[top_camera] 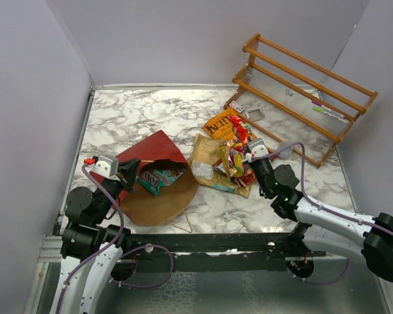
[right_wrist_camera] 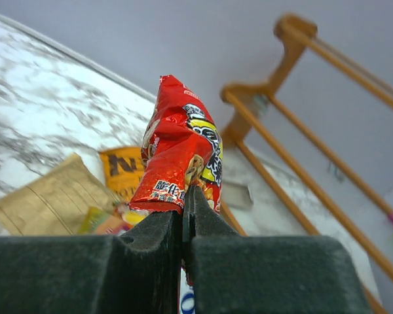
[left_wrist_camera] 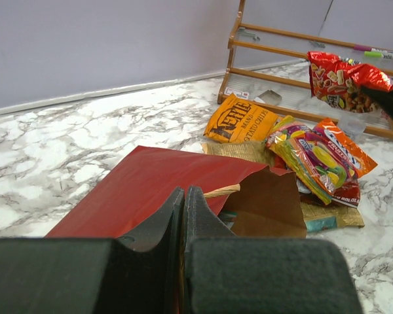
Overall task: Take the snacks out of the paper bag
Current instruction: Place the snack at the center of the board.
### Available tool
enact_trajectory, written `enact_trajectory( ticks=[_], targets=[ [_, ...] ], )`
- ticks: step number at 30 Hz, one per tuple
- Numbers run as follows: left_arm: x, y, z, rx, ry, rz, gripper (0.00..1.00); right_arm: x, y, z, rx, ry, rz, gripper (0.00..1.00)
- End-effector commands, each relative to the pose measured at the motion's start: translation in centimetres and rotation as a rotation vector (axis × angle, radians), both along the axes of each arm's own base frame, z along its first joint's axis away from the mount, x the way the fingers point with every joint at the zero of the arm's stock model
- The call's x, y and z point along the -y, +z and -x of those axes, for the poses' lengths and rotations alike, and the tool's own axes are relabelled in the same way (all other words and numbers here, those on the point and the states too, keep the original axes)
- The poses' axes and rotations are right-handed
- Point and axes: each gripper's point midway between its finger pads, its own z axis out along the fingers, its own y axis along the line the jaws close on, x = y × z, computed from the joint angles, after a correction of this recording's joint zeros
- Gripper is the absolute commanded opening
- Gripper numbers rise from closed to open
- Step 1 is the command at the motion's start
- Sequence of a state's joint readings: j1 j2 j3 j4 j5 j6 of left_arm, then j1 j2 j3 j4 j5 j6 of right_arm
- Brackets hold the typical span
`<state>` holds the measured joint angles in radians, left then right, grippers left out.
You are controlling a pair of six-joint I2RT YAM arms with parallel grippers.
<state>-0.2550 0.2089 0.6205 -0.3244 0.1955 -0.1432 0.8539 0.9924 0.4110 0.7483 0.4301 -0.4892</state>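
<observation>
The paper bag (top_camera: 154, 152), dark red outside and brown inside, lies on its side with its mouth toward the right. My left gripper (top_camera: 132, 171) is shut on its upper mouth edge (left_wrist_camera: 137, 190). A teal pack (top_camera: 158, 176) shows inside the bag. To the right, outside the bag, lie an orange Kettle bag (top_camera: 221, 124), a tan chip bag (top_camera: 206, 154) and a yellow candy pack (top_camera: 234, 160). My right gripper (right_wrist_camera: 187, 193) is shut on the bottom edge of a red snack pack (right_wrist_camera: 177, 150), which it holds up above that pile (left_wrist_camera: 340, 82).
A wooden slatted rack (top_camera: 301, 91) stands at the back right with markers (top_camera: 327, 111) on it. A small card (top_camera: 237, 106) and a grey piece (top_camera: 255, 114) lie in front of it. Grey walls close in the marble table (top_camera: 124, 114) on three sides.
</observation>
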Motion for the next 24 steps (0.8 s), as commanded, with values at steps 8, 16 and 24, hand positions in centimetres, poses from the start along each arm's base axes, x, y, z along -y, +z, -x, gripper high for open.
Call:
enact_trajectory(
  ticks=[8, 16, 24],
  targets=[
    [-0.6, 0.2, -0.1, 0.013, 0.032, 0.007, 0.00, 5.9, -8.0, -2.8, -0.245, -0.303, 0.192, 0.02],
    [-0.7, 0.3, 0.0, 0.018, 0.036, 0.005, 0.00, 0.2, -16.3, -3.0, -0.518, -0.075, 0.309, 0.02],
    [-0.7, 0.3, 0.0, 0.019, 0.036, 0.006, 0.00, -0.9, -16.1, -3.3, -0.508, -0.034, 0.278, 0.22]
  ],
)
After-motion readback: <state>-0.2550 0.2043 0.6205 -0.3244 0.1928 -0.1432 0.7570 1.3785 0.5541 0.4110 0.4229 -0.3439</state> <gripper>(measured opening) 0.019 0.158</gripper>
